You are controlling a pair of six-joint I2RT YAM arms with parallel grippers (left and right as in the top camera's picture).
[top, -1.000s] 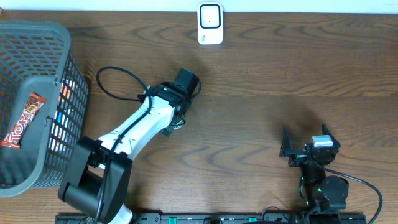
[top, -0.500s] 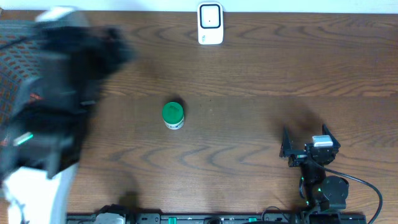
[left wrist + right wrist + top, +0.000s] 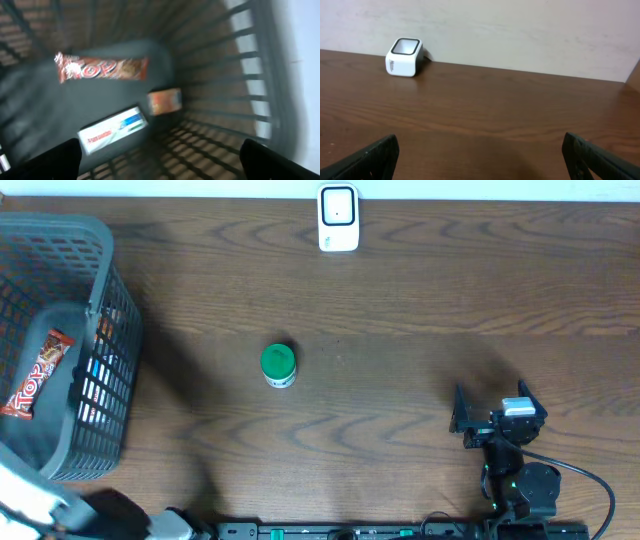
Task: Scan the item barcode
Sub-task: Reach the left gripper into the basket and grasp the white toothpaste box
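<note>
Left gripper (image 3: 162, 161) gapes empty over the basket (image 3: 40, 110); right gripper (image 3: 480, 160) gapes empty too.

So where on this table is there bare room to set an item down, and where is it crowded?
Widest bare wood lies between the jar and the right gripper, running back to the scanner. A narrower clear strip sits between the basket and the jar. Inside the basket it is crowded: candy bar, orange packet and white box lie there.

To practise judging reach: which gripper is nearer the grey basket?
Left. The left gripper hangs over the basket, facing its inside; the right gripper sits far off at the opposite side.
</note>
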